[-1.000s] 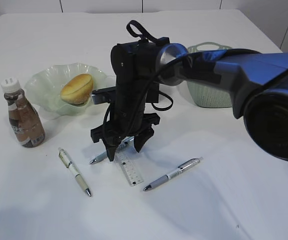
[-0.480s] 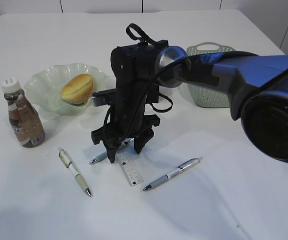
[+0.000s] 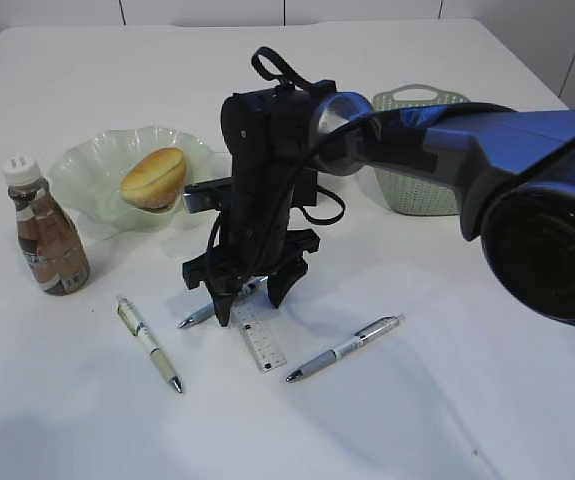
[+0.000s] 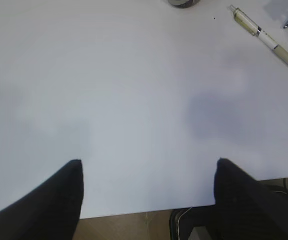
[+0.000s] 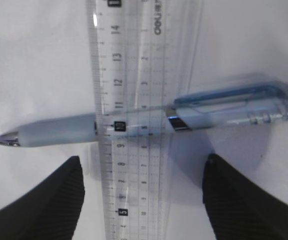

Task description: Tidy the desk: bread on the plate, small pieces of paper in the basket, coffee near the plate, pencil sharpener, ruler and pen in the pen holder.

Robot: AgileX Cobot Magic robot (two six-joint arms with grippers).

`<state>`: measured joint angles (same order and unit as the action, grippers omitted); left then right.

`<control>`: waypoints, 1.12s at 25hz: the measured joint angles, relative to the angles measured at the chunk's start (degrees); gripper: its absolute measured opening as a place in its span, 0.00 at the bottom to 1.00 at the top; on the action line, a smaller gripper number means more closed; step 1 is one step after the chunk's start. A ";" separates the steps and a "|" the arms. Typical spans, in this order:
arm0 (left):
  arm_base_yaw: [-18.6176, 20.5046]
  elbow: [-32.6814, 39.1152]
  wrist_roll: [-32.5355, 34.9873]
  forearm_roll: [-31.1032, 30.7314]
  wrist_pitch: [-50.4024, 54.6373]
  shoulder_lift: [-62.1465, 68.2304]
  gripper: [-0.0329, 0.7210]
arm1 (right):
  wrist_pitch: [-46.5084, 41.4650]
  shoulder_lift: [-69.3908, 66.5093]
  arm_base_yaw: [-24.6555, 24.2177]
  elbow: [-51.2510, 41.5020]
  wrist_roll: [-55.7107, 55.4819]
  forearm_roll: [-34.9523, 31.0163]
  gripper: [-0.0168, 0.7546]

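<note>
Our right gripper (image 5: pixel 141 172) hangs wide open and empty over the clear ruler (image 5: pixel 133 125), which lies mid-desk across a blue pen (image 5: pixel 133 125). We should straddle the ruler's narrow width, avoiding the pen. Our left gripper (image 4: pixel 146 172) is also spread, holding nothing, near the desk's (image 4: pixel 133 100) front edge.

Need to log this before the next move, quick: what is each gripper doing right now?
Left gripper: open, empty, above bare desk.
Right gripper: open, holding nothing, straddling the ruler and blue pen.

On the tabletop (image 3: pixel 447 360): three pens (image 3: pixel 148 342) (image 3: pixel 345 348) (image 3: pixel 199 315), one ruler (image 3: pixel 259 340), one coffee (image 3: pixel 49 243) bottle, one plate (image 3: pixel 87 175), one bread (image 3: pixel 154 177) roll, one basket (image 3: pixel 419 185).
</note>
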<state>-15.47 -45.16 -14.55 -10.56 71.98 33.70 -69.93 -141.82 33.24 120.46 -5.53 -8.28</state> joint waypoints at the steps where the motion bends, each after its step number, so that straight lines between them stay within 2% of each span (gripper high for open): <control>1: 0.00 0.00 0.00 0.00 0.00 0.00 0.81 | 0.00 0.00 0.00 0.00 0.00 0.00 0.78; 8: 0.00 0.00 0.00 0.00 0.00 0.00 0.81 | 0.00 0.00 0.00 0.00 0.00 0.71 0.77; 11: 0.00 0.00 0.00 0.00 0.00 0.00 0.81 | 0.00 0.00 0.00 0.00 0.00 0.83 0.75; 12: 0.00 0.00 0.00 0.00 0.00 0.00 0.81 | 0.00 -0.09 0.00 0.00 0.10 1.08 0.70; 14: 0.00 0.00 0.00 0.00 0.00 0.00 0.81 | 0.00 -0.09 0.00 0.00 0.10 1.08 0.70; 15: 0.00 0.00 0.00 0.00 0.00 0.00 0.81 | 0.00 -0.09 0.00 0.00 0.10 1.17 0.58; 16: 0.00 0.00 0.00 0.00 0.00 0.00 0.81 | 0.00 -0.09 0.00 0.00 0.10 1.17 0.54; 17: 0.00 0.00 0.00 0.00 0.00 0.00 0.81 | 0.00 -0.09 0.00 0.00 0.10 1.17 0.54; 21: 0.00 0.00 0.00 0.00 0.00 0.00 0.81 | 0.00 -0.09 0.00 0.00 0.28 1.17 0.43; 28: 0.00 0.00 0.00 -0.02 0.00 0.00 0.81 | 0.00 -0.09 0.00 0.00 0.42 1.17 0.41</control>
<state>-15.47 -45.16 -14.55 -10.58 71.98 33.70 -69.93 -141.90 33.24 120.46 -5.11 -7.12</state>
